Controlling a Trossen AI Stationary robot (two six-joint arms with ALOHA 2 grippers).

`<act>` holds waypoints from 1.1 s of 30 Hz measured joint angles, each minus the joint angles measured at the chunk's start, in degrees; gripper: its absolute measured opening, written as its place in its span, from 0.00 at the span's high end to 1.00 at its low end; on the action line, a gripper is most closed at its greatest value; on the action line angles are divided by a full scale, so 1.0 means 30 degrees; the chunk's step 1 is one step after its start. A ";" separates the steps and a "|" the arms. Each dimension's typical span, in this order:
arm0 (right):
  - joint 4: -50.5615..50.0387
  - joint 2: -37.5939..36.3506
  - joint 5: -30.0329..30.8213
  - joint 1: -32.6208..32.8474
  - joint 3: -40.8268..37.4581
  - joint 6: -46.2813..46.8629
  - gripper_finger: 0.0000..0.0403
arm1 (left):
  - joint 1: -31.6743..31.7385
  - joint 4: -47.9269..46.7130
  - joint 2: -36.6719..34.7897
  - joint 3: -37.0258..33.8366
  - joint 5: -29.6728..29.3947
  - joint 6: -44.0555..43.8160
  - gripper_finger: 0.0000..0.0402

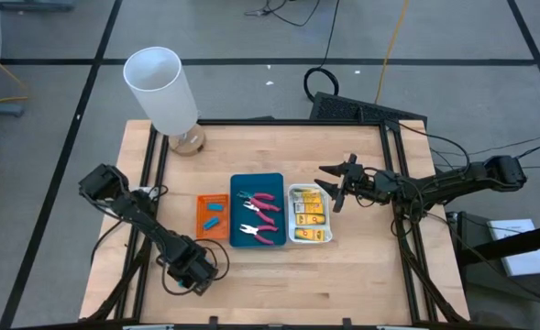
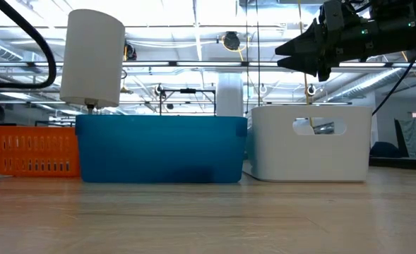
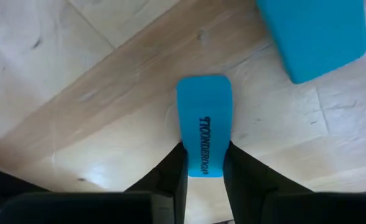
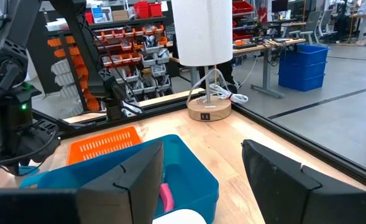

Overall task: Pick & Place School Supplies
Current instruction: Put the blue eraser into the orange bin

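Note:
My left gripper [image 1: 192, 272] is near the table's near left, shut on a light-blue stubby piece [image 3: 204, 127] with dark lettering. Two more light-blue pieces [image 1: 212, 214] lie in the orange tray [image 1: 202, 229]. Pink-handled pliers [image 1: 262, 207] lie in the blue tray [image 1: 242, 183]. Yellow-orange packets [image 1: 311, 216] lie in the white tray [image 1: 292, 240]. My right gripper [image 1: 332, 188] is open and empty, in the air over the white tray's far right corner; it also shows in the low view [image 2: 292, 53]. My left gripper pinches the light-blue piece by its near end [image 3: 202, 167] between the two fingers [image 3: 170, 171], one on each long side. The fingers point down at the table and lie along the piece, which sticks out beyond the fingertips. Whether its free end touches the wood cannot be told.
A tall white cylinder [image 1: 162, 84] on a round wooden base [image 1: 189, 142] stands at the table's far left corner. The three trays sit side by side mid-table. Black rails [image 1: 393, 183] run along the table's sides. Bare wood lies near the front edge [image 1: 279, 284].

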 joint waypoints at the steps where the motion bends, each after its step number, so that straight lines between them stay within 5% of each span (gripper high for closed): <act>1: 0.0000 0.0001 0.0000 -0.0003 -0.0007 0.0000 0.48 | 0.0000 -0.0031 -0.0132 -0.0016 -0.0048 0.0195 0.79; 20: -0.0006 0.0004 0.0044 0.0000 -0.0006 0.0000 0.48 | -0.0327 -0.2305 -0.5985 -0.0055 -0.6483 -0.0275 0.79; 33: 0.0000 -0.0002 0.0058 -0.0002 0.0000 0.0015 0.48 | 0.0948 -0.3047 -0.8294 -0.0026 -1.4316 0.1605 0.79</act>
